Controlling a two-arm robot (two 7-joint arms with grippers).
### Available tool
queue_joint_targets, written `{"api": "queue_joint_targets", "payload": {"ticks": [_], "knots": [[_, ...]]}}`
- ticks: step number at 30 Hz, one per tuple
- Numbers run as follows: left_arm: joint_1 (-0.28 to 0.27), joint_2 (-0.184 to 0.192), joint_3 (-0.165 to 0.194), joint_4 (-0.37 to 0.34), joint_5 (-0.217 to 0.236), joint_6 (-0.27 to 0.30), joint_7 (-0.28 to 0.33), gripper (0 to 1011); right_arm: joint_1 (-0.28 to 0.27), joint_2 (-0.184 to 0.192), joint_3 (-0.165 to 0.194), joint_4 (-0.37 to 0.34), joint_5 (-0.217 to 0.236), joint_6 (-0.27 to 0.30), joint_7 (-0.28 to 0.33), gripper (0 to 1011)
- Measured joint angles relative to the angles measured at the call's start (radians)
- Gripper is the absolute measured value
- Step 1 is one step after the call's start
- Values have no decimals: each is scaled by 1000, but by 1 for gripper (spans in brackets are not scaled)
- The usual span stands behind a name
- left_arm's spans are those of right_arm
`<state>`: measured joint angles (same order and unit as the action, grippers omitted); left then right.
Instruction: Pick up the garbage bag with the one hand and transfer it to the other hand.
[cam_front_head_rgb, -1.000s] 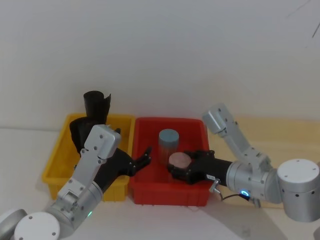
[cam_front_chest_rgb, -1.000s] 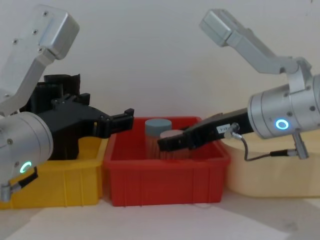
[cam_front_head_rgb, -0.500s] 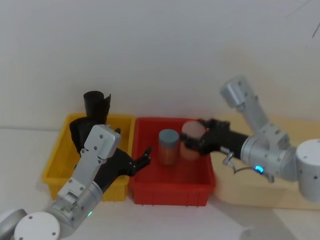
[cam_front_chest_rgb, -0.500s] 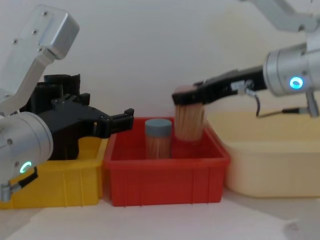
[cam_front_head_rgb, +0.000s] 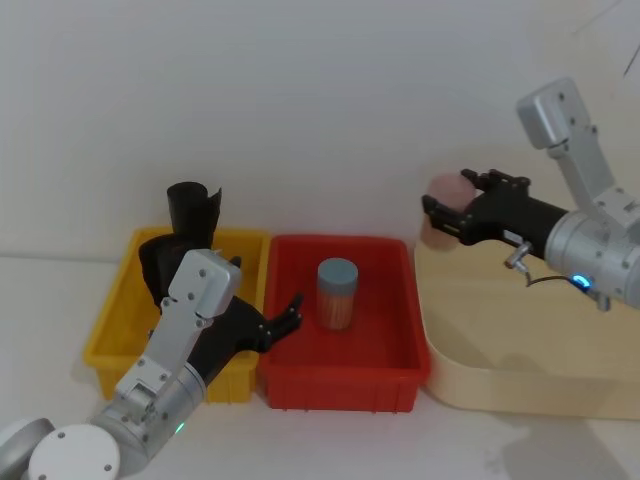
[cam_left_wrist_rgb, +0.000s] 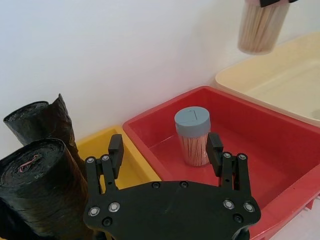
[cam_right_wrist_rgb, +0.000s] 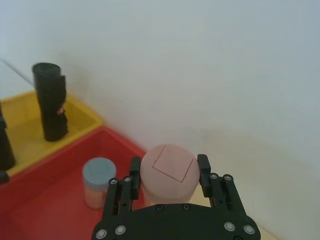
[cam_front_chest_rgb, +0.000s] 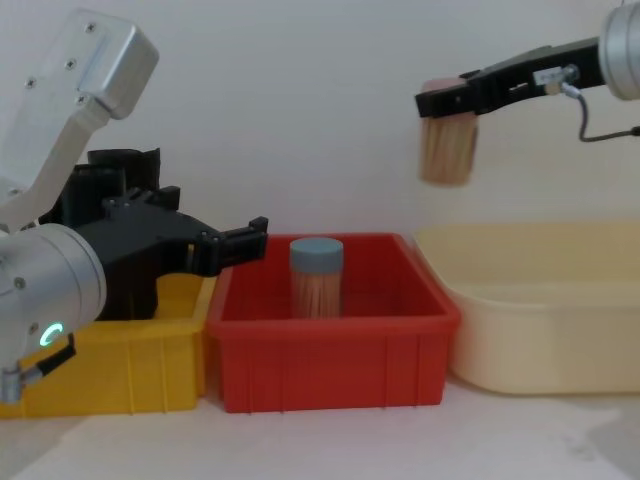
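White wall behind, pale tabletop (cam_front_chest_rgb: 330, 445) below, three bins in a row along it. Yellow bin (cam_front_head_rgb: 108, 322) is on the robot's left. Red bin (cam_front_head_rgb: 340, 392) is in the middle, touching the yellow one. Cream tub (cam_front_head_rgb: 520, 385) sits just beside the red bin on the right.

Garbage bag (cam_front_head_rgb: 190, 212) stands upright at the far end of the yellow bin, close to the wall; a small white-and-orange band shows on its side in the right wrist view (cam_right_wrist_rgb: 50, 102). Second black roll (cam_front_head_rgb: 153, 262) stands just in front of it in the same bin; contact between them cannot be told. The left arm's housing crosses in front of this second roll.

Left gripper (cam_front_head_rgb: 285, 315) hangs over the shared edge of the yellow and red bins, fingers spread apart, nothing between them, pointing toward the red bin and apart from both rolls.

Blue-lidded jar (cam_front_head_rgb: 337, 293) of toothpicks stands upright near the red bin's middle, bare floor around it.

Right gripper (cam_front_chest_rgb: 440, 95) is high over the cream tub's left end, clamped on a pink-lidded jar (cam_front_chest_rgb: 447, 150), well above the rim.

Open air lies over the red bin between the two grippers.
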<state>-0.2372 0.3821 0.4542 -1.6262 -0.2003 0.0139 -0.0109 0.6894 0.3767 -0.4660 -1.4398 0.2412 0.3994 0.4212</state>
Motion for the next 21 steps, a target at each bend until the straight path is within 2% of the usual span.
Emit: {"api": "queue_joint_targets", "payload": {"ticks": [9, 18, 21], "knots": [[0, 0, 0, 0, 0, 0, 0, 1001, -4, 35, 13, 0, -10, 51, 10, 663], [0, 0, 0, 0, 0, 0, 0, 1000, -12, 67, -17, 40, -41, 105, 40, 666], [0, 0, 0, 0, 0, 0, 0, 1000, -13, 71, -25, 50, -49, 112, 45, 747]]}}
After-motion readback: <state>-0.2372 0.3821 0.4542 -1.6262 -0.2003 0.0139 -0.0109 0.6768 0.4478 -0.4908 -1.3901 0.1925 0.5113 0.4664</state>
